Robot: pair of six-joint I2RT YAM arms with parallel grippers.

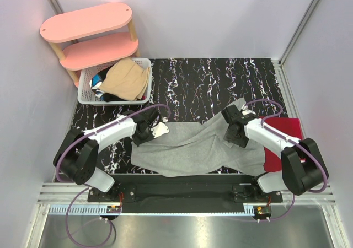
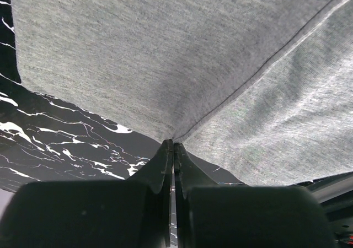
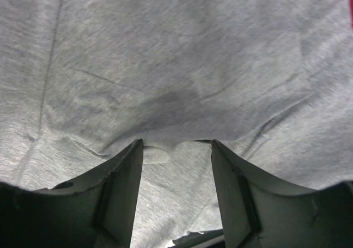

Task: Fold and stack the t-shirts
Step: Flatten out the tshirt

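A light heather grey t-shirt [image 1: 193, 149] lies rumpled across the near middle of the black marbled table [image 1: 198, 82]. My left gripper [image 1: 156, 130] sits at the shirt's left upper edge. In the left wrist view this gripper [image 2: 174, 143] is shut on the grey t-shirt [image 2: 165, 55], right where a seam ends, with the cloth pulled up from the table. My right gripper [image 1: 230, 133] rests on the shirt's right side. In the right wrist view it [image 3: 176, 144] is open, its fingertips [image 3: 138, 146] pressed onto the grey fabric [image 3: 176, 55] at a folded edge.
A white lattice basket [image 1: 83, 96] at the back left holds a tan-beige t-shirt [image 1: 128, 78] over darker clothes. A pink two-tier shelf [image 1: 88, 22] stands behind it. A red cloth [image 1: 284, 135] lies by the right arm, partly under the grey shirt. White walls enclose the table.
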